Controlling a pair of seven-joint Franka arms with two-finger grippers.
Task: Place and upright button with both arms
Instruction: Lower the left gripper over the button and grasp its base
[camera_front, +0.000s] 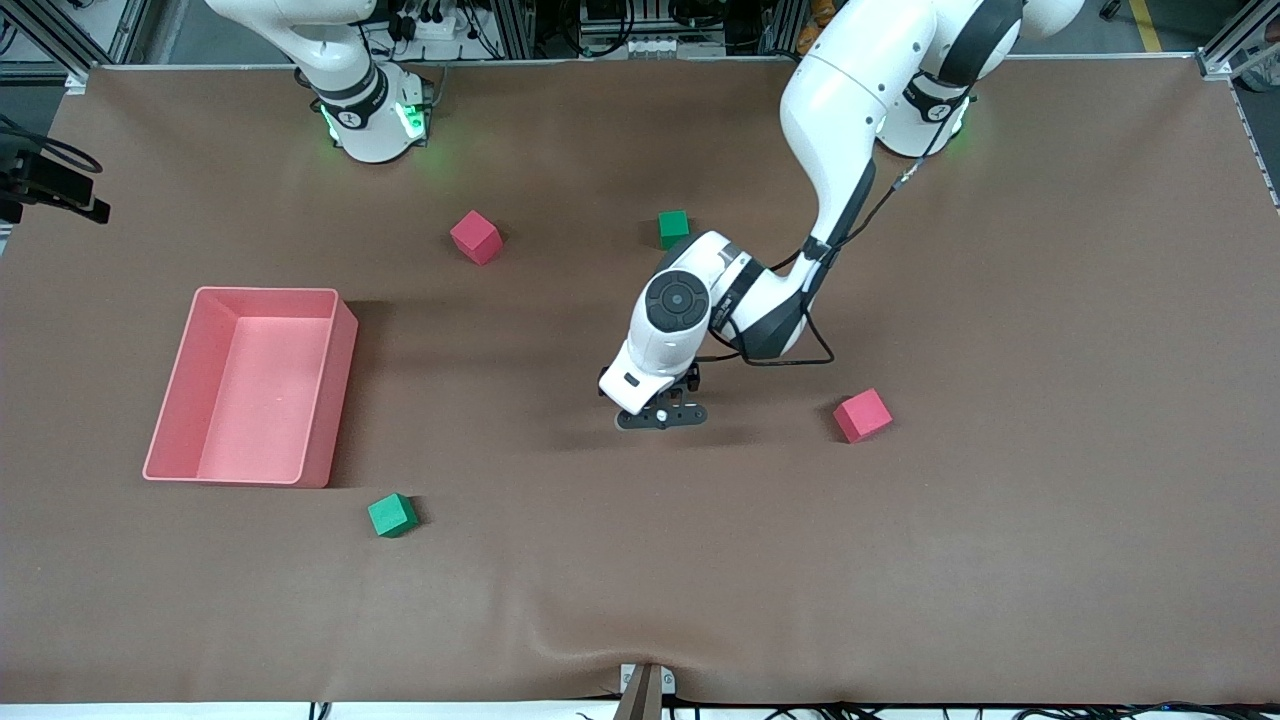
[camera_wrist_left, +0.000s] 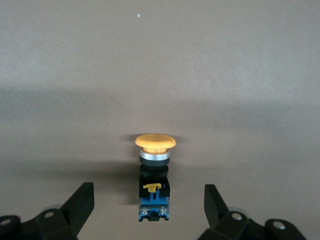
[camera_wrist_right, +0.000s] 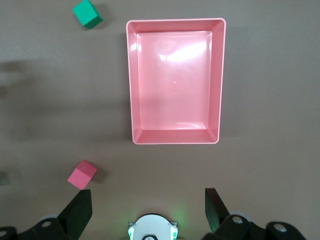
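Lying sideways: one button (camera_wrist_left: 154, 170), four cubes (camera_front: 862, 415)

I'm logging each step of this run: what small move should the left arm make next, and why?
Probably lower the left gripper and close on the button: the button lies on its side between the open fingers, not yet gripped. The right gripper waits open, high above the table.

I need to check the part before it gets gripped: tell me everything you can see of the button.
The button shows only in the left wrist view. It has a round orange cap, a silver ring under it, a black collar, and a blue block with a small yellow tab. It looks like plastic with a metal ring. It lies on its side on the brown table cover, not upright. The left gripper is open, one finger at each side of the blue end; nothing grips it.
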